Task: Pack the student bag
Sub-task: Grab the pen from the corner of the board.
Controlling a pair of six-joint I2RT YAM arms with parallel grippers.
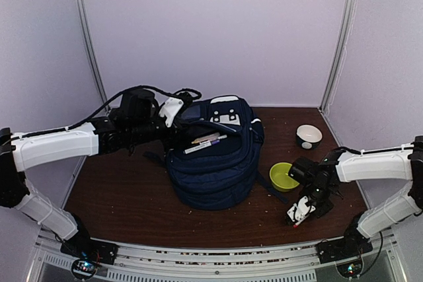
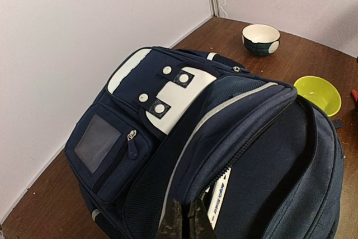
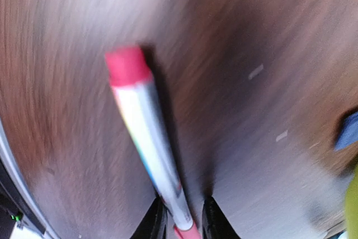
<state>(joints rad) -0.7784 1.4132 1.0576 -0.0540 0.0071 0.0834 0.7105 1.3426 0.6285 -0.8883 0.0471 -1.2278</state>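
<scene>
The student bag (image 1: 215,163), a big navy backpack with white patches, lies mid-table with its main zip open. Pens (image 1: 206,142) stick out of the opening, and a white printed card (image 2: 221,197) shows inside it. My left gripper (image 2: 185,218) is pinched shut on the bag's (image 2: 224,132) zip edge at its top left (image 1: 174,130). My right gripper (image 1: 301,214) is low over the table at the right. A red-capped white marker (image 3: 144,132) lies between its fingers (image 3: 182,219), against the left one, with a gap to the right one. That view is blurred.
A lime-green bowl (image 1: 284,176) sits just right of the bag, also seen from the left wrist (image 2: 318,93). A dark bowl with white inside (image 1: 308,135) stands farther back right (image 2: 260,38). A bag strap (image 1: 272,188) trails toward the green bowl. Walls enclose the table.
</scene>
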